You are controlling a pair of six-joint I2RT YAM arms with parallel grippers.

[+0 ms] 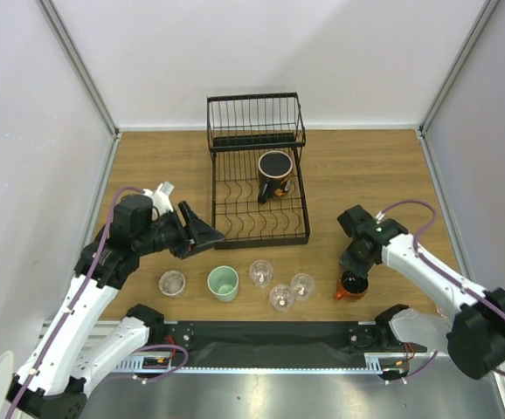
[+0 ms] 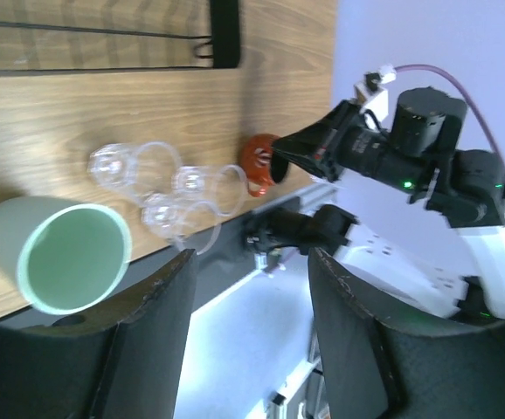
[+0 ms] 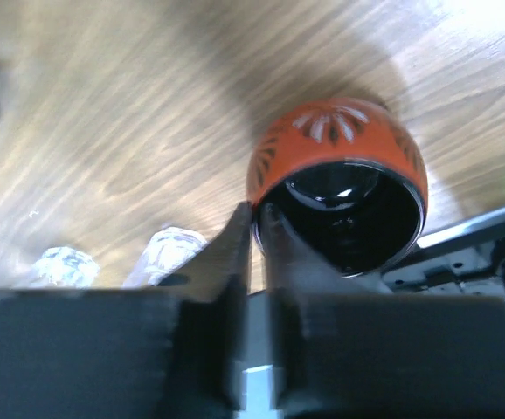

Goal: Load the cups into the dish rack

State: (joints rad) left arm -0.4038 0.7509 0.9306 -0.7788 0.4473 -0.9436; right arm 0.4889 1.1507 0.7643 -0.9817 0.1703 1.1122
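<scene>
The black wire dish rack (image 1: 235, 196) stands at the table's far middle with a pale-rimmed black mug (image 1: 275, 173) in it. On the table in front lie a mint-green cup (image 1: 223, 283) and three clear glass tumblers (image 1: 280, 295), plus one more tumbler (image 1: 172, 283) to the left. My right gripper (image 1: 354, 278) is shut on the rim of an orange-red mug (image 3: 340, 179) at the front right, one finger inside. My left gripper (image 1: 205, 234) is open and empty, near the rack's front left corner. The left wrist view shows the green cup (image 2: 60, 253) and tumblers (image 2: 161, 188).
Grey walls close in the table on both sides and at the back. The black strip with the arm bases (image 1: 270, 336) runs along the near edge.
</scene>
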